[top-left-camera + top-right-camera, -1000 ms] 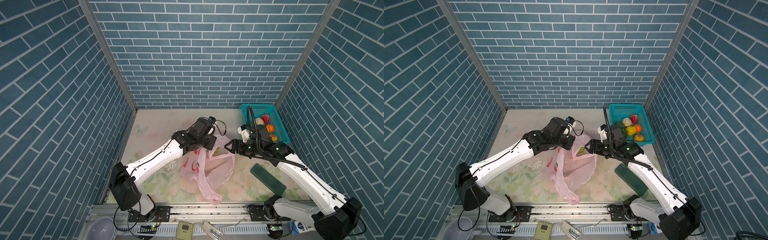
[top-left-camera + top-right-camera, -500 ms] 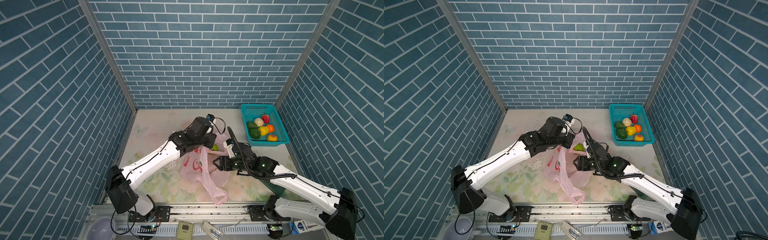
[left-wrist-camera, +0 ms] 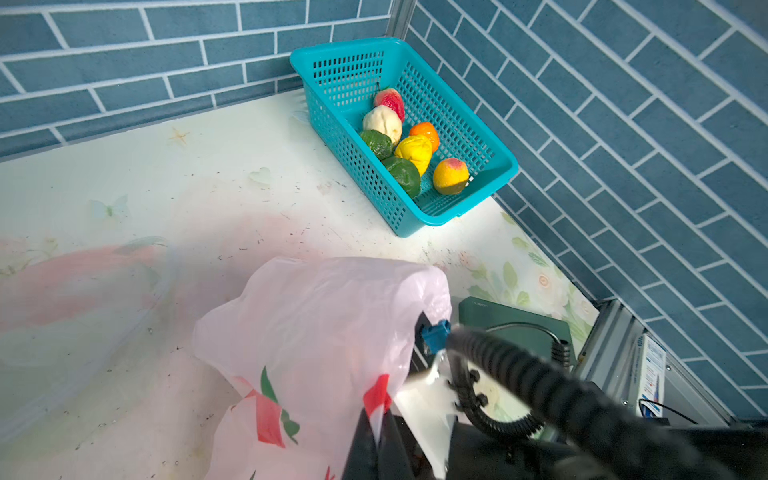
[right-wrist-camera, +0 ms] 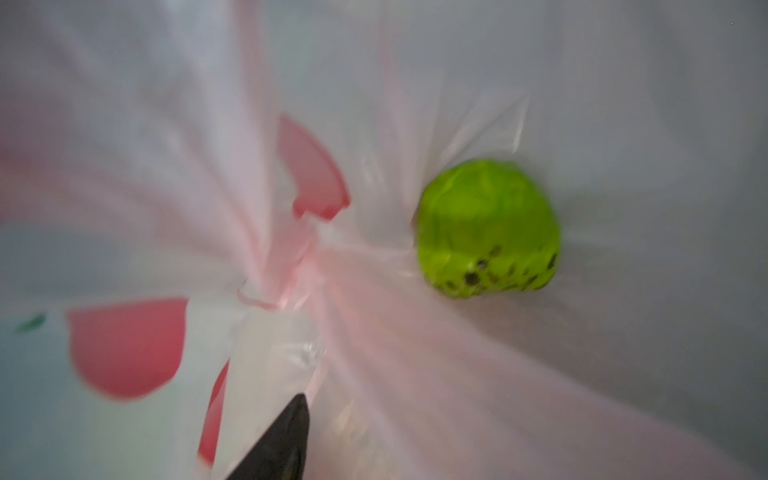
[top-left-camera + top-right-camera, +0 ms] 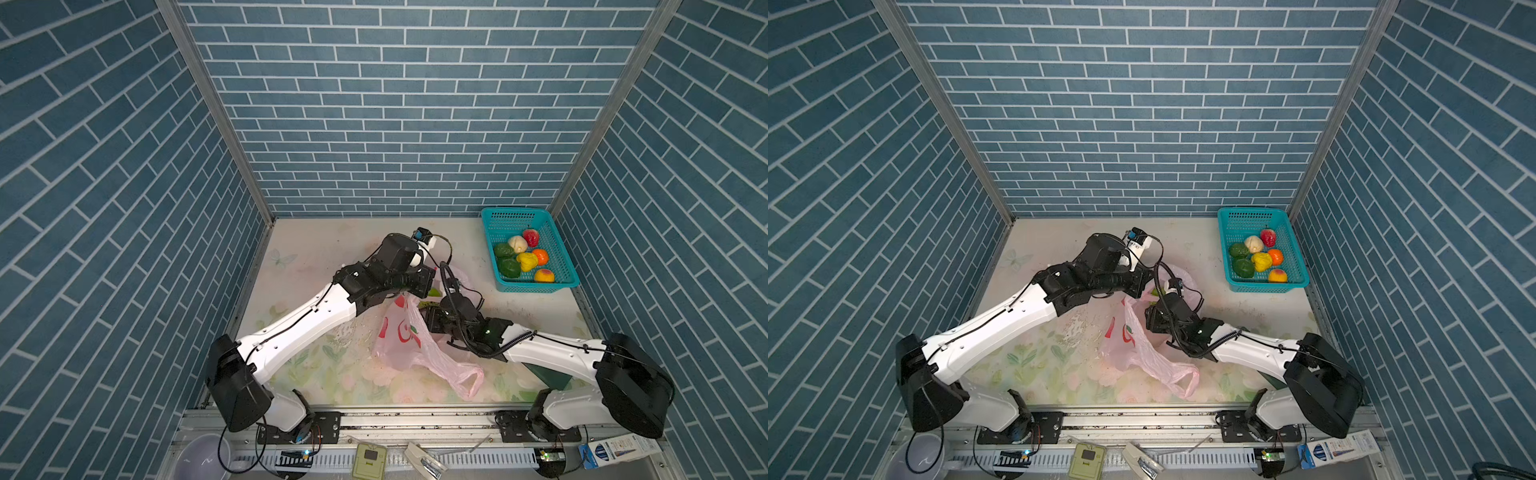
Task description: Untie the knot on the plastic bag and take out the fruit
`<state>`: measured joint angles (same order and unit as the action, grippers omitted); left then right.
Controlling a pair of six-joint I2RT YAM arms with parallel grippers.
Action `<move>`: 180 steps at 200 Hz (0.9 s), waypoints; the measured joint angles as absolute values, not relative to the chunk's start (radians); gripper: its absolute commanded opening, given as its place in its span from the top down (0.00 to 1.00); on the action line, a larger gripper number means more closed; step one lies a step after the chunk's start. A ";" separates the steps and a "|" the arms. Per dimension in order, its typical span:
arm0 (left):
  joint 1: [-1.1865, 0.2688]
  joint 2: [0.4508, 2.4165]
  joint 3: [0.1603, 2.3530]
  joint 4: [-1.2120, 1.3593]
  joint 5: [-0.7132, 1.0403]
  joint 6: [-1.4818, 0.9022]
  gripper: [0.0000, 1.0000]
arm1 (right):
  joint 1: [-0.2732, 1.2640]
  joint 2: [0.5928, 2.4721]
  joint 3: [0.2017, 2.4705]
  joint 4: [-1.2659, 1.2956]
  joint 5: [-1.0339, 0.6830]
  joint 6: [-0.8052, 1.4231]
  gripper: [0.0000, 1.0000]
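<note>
The pink plastic bag (image 5: 399,336) (image 5: 1129,336) lies mid-table, and my left gripper (image 5: 430,286) (image 3: 380,415) is shut on its upper edge and holds that edge up. My right gripper (image 5: 428,309) reaches into the bag's mouth from the right. In the right wrist view one black finger (image 4: 286,436) shows well off centre; plastic hides the other. A light green fruit (image 4: 486,228) (image 5: 434,292) lies inside the bag ahead of it, untouched. The knot is out of view. One handle loop (image 5: 469,380) trails loose toward the front.
A teal basket (image 5: 536,286) (image 3: 457,208) stands at the back right corner with several fruits in it. A dark green flat block (image 5: 548,376) (image 3: 511,316) lies under my right arm. Brick walls close in three sides.
My right arm has swung from beside the basket over to the bag and lowered its gripper into the bag's mouth. My left gripper has kept its hold on the bag's edge.
</note>
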<state>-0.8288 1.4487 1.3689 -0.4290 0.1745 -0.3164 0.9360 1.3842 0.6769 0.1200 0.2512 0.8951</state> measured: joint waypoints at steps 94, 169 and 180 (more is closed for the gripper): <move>-0.829 1.307 1.195 -0.505 0.236 -0.295 0.80 | 0.820 1.333 0.599 0.142 0.411 0.976 0.33; -0.827 1.468 1.499 -0.631 0.136 -0.117 0.06 | 0.819 1.344 0.607 0.210 0.199 0.861 0.33; -0.827 1.506 1.556 -0.649 0.135 -0.078 0.04 | 0.819 1.344 0.608 0.210 0.181 0.855 0.33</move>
<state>-0.8268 1.5059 1.5562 -0.6491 0.1352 -0.0784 0.8188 1.3437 0.6083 0.2100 0.1806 0.8551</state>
